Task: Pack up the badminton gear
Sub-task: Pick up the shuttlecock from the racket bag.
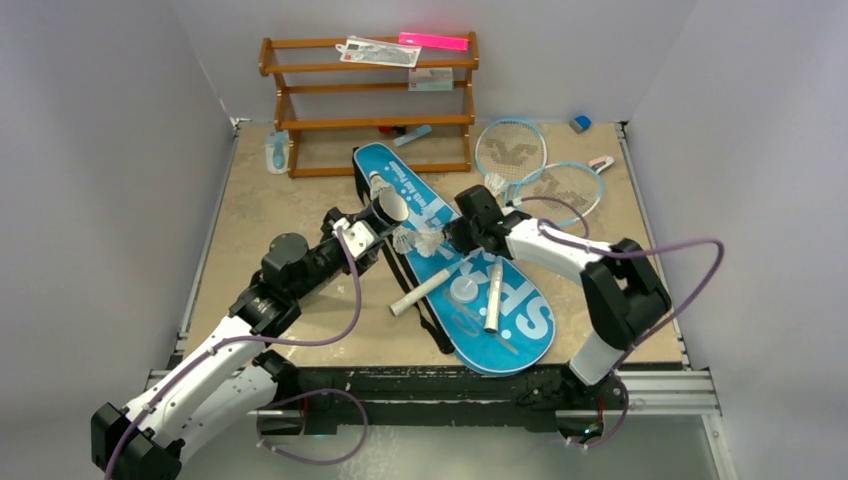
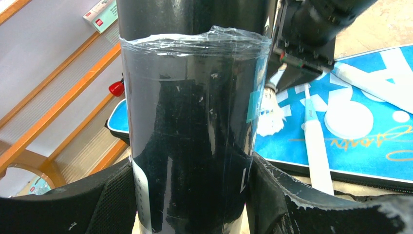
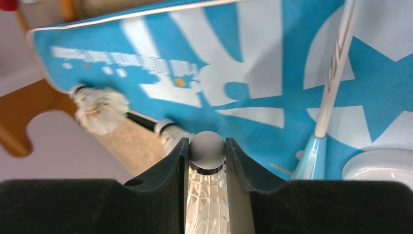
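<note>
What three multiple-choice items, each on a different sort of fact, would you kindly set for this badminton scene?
1. Where does the wooden rack stand?
A. At the far end of the table
B. Between the arm bases
C. On the blue bag

2. How many rackets are in view?
A. One
B. Two
C. Four

3. What is the state of the right claw?
A. Wide open and empty
B. Shut on a racket handle
C. Shut on a shuttlecock

Answers:
1 A: in the top view the rack stands at the back of the table, farthest from the arms.
2 B: two light-blue hoops lie side by side at the right rear.
3 C: in the right wrist view its fingers press the sides of the cork.
</note>
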`<state>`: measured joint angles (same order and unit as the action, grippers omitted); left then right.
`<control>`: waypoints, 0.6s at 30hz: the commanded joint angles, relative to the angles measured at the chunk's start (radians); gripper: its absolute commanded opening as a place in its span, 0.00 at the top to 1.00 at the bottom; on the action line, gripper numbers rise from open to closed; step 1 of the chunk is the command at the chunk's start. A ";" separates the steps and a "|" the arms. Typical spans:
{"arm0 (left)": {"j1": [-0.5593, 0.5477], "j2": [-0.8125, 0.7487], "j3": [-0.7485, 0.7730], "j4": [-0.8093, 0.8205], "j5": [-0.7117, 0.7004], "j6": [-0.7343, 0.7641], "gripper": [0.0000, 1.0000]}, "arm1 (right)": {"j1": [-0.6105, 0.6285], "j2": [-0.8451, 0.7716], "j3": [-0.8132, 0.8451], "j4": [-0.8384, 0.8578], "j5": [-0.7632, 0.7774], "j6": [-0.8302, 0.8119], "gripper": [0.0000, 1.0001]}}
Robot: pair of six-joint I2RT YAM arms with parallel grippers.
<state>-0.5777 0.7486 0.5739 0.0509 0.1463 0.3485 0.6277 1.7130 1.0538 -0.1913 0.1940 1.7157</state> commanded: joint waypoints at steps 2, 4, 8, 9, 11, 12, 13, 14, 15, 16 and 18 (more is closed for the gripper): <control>-0.008 0.001 -0.004 0.050 0.032 -0.039 0.72 | -0.002 -0.186 -0.020 -0.051 0.207 -0.176 0.73; -0.011 0.007 -0.005 0.051 0.051 -0.042 0.72 | -0.002 -0.258 -0.047 0.000 0.252 -0.305 0.74; -0.016 0.014 -0.008 0.057 0.114 -0.061 0.72 | -0.001 -0.438 -0.096 0.132 0.280 -0.656 0.74; -0.017 0.016 -0.009 0.059 0.131 -0.064 0.72 | -0.002 -0.486 -0.108 0.167 0.268 -0.739 0.74; -0.019 0.019 -0.009 0.065 0.163 -0.072 0.72 | -0.002 -0.576 -0.141 0.249 0.219 -0.889 0.74; -0.018 0.021 -0.010 0.068 0.176 -0.075 0.72 | -0.002 -0.622 -0.157 0.287 0.186 -0.947 0.74; -0.019 0.022 -0.011 0.071 0.191 -0.079 0.72 | -0.001 -0.662 -0.175 0.328 0.129 -1.008 0.74; -0.019 0.024 -0.011 0.073 0.208 -0.083 0.72 | -0.002 -0.701 -0.189 0.368 0.083 -1.058 0.74; -0.019 0.025 -0.012 0.077 0.225 -0.087 0.72 | -0.002 -0.735 -0.201 0.402 0.036 -1.100 0.74; -0.020 0.025 -0.014 0.081 0.247 -0.092 0.72 | -0.001 -0.764 -0.206 0.430 -0.017 -1.140 0.74; -0.020 0.026 -0.018 0.097 0.285 -0.107 0.72 | -0.002 -0.806 -0.204 0.483 -0.110 -1.201 0.76</control>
<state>-0.5915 0.7750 0.5732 0.0639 0.3134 0.2970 0.6273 0.9787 0.8661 0.1043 0.2787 0.7849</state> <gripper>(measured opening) 0.651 0.309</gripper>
